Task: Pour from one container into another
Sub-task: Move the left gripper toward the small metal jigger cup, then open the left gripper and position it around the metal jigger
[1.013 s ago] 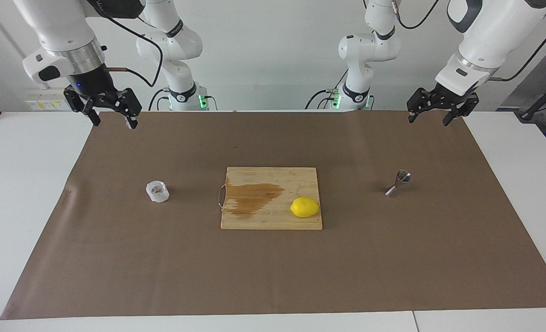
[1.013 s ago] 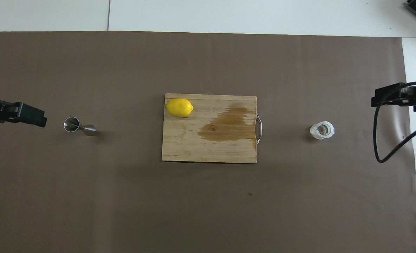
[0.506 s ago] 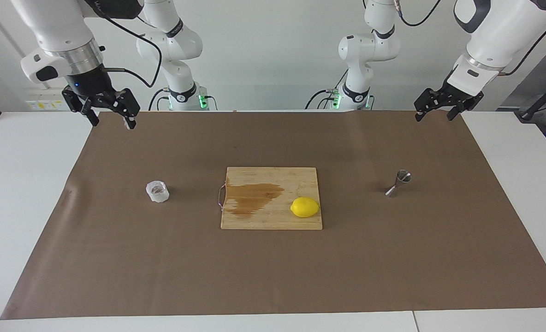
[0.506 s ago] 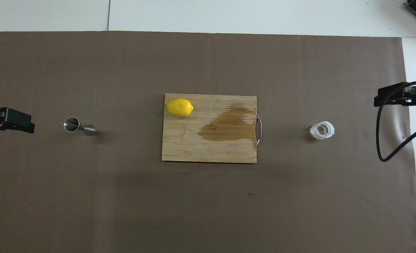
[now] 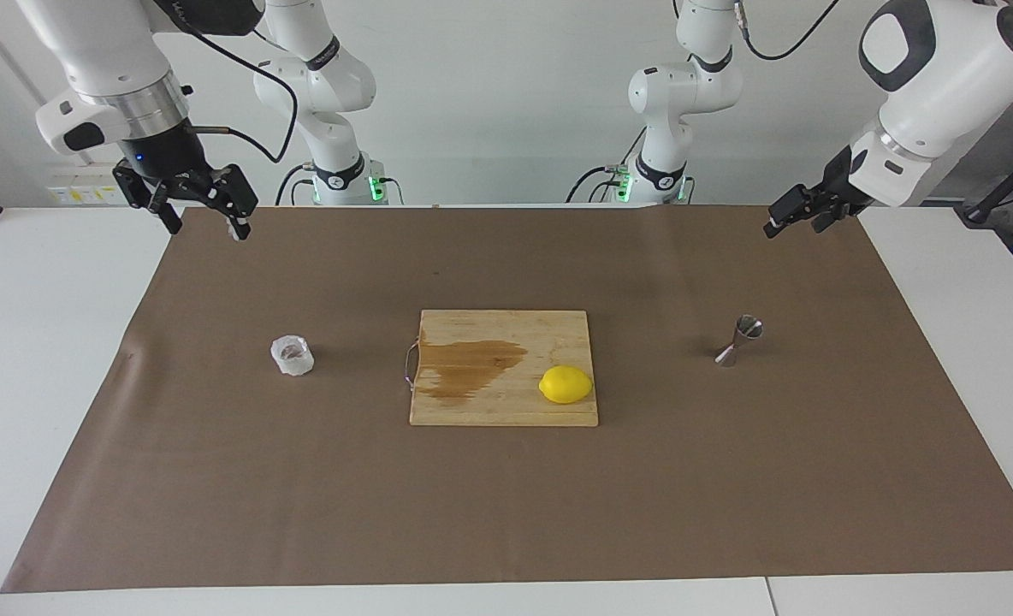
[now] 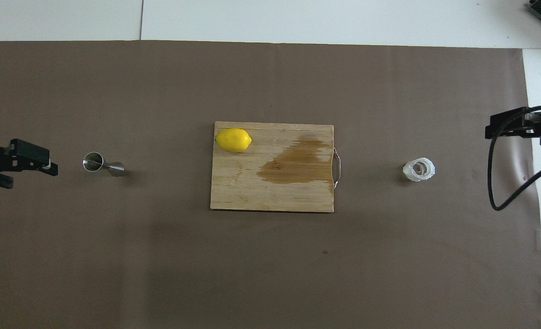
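Only the arms had shifted compared with a second earlier: the left pincer (image 5: 793, 218) had rolled onto its side and dropped a little toward the jigger, while the right pincer (image 5: 203, 214) had barely crept. Nothing on the worktop (image 5: 44, 342) had moved.

From the facing camera, the right pincer hung with fingers spread wide and empty over the mat's edge at the robots' end, well apart from the clear cup (image 5: 292, 355). That cup sat upright on the mat toward the right arm's end. The steel jigger (image 5: 739, 340) stood toward the left arm's end, also untouched, with the left pincer open and empty well above it. Between them lay the cutting board (image 5: 504, 368) with a brown stain (image 5: 468, 366) and a lemon (image 5: 565, 385). So I'd say pouring hadn't started, this was still the approach. Next up is probably the left pincer dropping onto the jigger, square and gentle since it's slim.

From the overhead camera, the left pincer (image 6: 46, 165) poked in beside the jigger (image 6: 102, 164), and the right pincer (image 6: 496, 129) showed at the mat's edge near the cup (image 6: 419, 169). Plenty of bare mat around both containers, so room wasn't an issue. Carrying the cup means crossing the board (image 6: 234, 192) and clearing the lemon (image 6: 233, 140).
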`<state>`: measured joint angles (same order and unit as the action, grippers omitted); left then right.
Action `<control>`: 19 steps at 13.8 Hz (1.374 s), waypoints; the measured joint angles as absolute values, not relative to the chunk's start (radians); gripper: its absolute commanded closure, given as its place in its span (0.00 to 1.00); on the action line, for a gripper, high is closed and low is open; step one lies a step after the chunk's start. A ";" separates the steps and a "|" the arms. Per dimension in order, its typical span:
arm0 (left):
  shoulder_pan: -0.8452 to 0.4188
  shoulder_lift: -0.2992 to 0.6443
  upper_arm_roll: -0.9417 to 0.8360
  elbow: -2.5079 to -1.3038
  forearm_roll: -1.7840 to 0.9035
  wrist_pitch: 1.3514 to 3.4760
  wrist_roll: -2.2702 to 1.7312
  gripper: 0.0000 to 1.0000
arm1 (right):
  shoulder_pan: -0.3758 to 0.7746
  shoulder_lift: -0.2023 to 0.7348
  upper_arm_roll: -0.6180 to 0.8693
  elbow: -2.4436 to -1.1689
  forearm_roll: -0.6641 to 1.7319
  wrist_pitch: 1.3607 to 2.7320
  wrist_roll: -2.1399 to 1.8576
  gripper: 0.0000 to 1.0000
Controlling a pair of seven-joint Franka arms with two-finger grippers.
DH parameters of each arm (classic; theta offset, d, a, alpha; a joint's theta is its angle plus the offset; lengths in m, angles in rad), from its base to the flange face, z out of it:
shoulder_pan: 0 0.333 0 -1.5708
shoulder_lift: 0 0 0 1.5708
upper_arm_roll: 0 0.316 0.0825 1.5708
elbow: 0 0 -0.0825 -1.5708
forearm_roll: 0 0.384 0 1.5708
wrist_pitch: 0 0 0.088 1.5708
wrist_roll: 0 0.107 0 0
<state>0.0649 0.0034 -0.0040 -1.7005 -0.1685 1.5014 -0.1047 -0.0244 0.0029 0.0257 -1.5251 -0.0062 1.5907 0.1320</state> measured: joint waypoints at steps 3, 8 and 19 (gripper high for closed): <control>0.101 0.083 -0.004 -1.704 -0.247 1.514 -0.130 0.00 | -0.024 0.006 0.028 -1.525 -0.006 1.591 0.132 0.00; 0.166 0.158 -0.003 -1.718 -0.399 1.514 -0.236 0.00 | -0.025 0.007 0.028 -1.525 -0.006 1.591 0.134 0.00; 0.293 0.318 -0.006 -1.723 -0.721 1.406 -0.652 0.00 | -0.030 0.007 0.028 -1.525 -0.006 1.595 0.134 0.00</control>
